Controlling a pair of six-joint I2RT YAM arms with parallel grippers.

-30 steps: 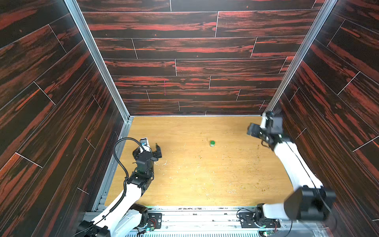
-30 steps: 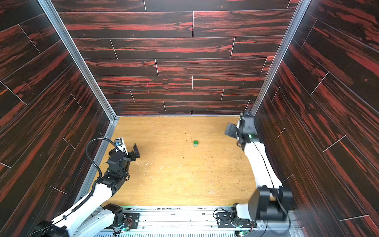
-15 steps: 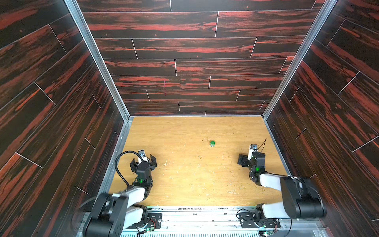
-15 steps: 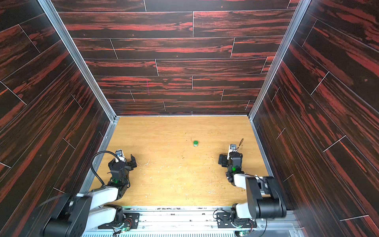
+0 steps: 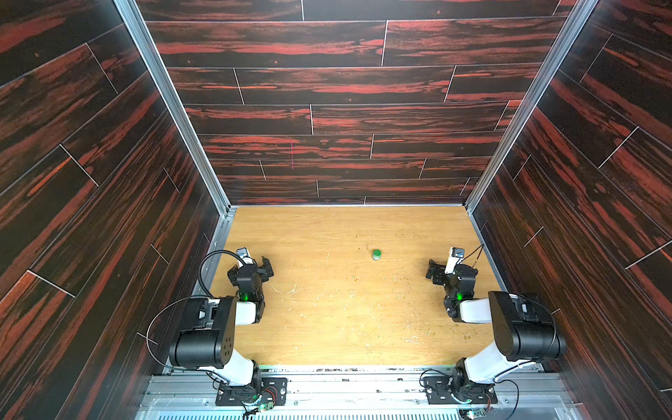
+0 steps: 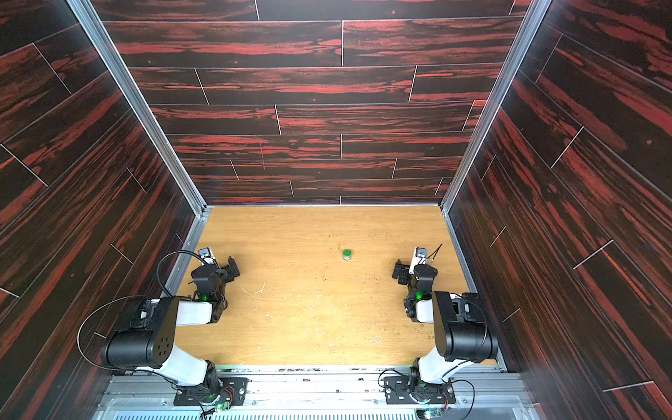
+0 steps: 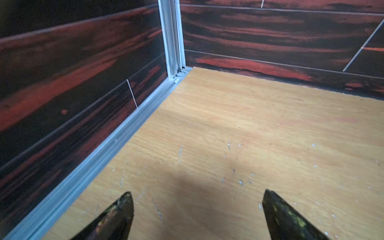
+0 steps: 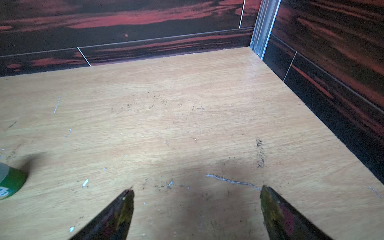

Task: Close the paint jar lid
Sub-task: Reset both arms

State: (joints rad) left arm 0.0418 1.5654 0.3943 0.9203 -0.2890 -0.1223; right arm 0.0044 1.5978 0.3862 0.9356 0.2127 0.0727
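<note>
The tiny round clear-sided paint jar [image 5: 376, 257] stood upright on the scuffed light-wood worktop [image 5: 338, 320], right of centre and in its far half. The small flat round green lid [image 5: 377, 252] sat on top of it; whether it was fully seated could not be told. The left tool [image 5: 261, 268] hung low by the left side of the dark, red-streaked wood-pattern walls [image 5: 327, 109], well apart from the paint jar. Its black jaws were spread wide, with only bare worktop between them. The right tool [image 5: 435, 271] hung low by the right side, nearer the paint jar but clear of it, its jaws likewise wide apart and holding nothing. The paint jar showed blurred at the edge of the right wrist view.
</note>
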